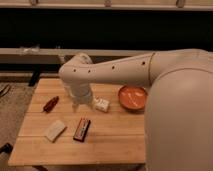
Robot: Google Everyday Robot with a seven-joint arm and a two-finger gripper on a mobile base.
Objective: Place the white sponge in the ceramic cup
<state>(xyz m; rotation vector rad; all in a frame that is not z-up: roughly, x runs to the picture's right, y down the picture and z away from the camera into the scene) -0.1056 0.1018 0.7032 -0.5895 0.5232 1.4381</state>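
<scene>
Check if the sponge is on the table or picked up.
On the table: the sponge lies flat, apart from the end effector hanging over the table's middle.

Likely a lab or office room, wooden table (115,146), long ledge (125,52) along dark wall (110,27), carpet floor (12,113)
</scene>
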